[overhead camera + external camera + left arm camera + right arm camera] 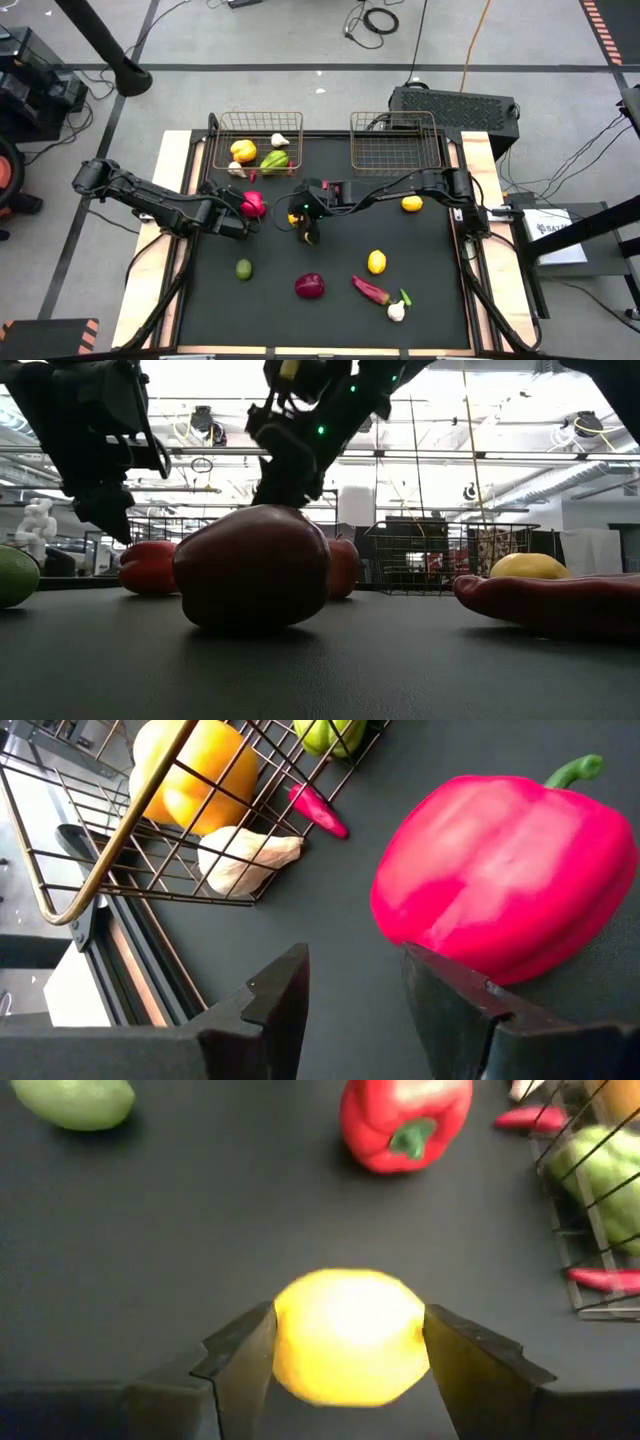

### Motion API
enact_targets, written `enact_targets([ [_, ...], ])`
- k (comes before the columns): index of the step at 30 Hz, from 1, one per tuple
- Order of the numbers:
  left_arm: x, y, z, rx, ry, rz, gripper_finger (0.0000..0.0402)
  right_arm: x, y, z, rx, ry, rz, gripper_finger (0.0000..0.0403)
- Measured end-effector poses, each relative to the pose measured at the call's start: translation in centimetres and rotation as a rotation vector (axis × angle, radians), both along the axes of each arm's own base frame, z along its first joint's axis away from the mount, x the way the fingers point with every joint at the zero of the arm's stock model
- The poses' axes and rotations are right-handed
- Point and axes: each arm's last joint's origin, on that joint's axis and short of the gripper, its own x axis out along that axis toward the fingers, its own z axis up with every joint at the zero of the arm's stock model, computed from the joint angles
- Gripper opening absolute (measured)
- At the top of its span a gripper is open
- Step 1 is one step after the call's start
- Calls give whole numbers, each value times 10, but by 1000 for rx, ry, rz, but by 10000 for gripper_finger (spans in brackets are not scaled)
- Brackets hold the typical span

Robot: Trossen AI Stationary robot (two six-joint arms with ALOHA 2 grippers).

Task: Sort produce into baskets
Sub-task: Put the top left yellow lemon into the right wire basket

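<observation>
My right gripper (350,1320) hangs over the middle of the black mat (430,250), shut on a yellow lemon (350,1335). At the mat's left, my left gripper (355,970) stands open beside a red pepper (500,880) that rests on the mat, with nothing between its fingers. The left basket (255,140) holds a yellow pepper (243,151), a green pepper (274,160) and garlic (280,140). No produce lies in the right basket (395,142). My left gripper has one fingertip (450,990) right at the red pepper's near side; I cannot tell whether it touches. My right gripper pinches the lemon by its two opposite sides (285,1330) between its two fingers. The fingers slant down from the table's right side. The lemon is lifted clear of the mat.
Loose on the mat lie two more lemons (411,204) (376,262), a lime (243,269), a purple onion (309,286), a red chilli (370,290) and garlic (396,311). A small red chilli (320,810) lies by the left basket's corner.
</observation>
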Motion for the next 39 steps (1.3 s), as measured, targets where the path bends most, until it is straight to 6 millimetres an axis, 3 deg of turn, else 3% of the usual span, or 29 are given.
enact_targets([
  [9,0,0,0,0,-1,0,166,-27,-15,47,-109,8,-58,242],
  [12,0,0,0,0,-1,0,166,-34,-16,53,-77,41,-6,242],
  [18,0,0,0,0,-1,0,166,-25,12,17,-94,161,250,242],
  [26,0,0,0,0,0,0,166,6,36,-26,-140,64,317,262],
  [33,0,0,0,0,-1,0,166,8,36,-26,-239,56,410,331],
  [39,0,0,0,0,-2,0,166,11,23,-47,-198,96,458,339],
])
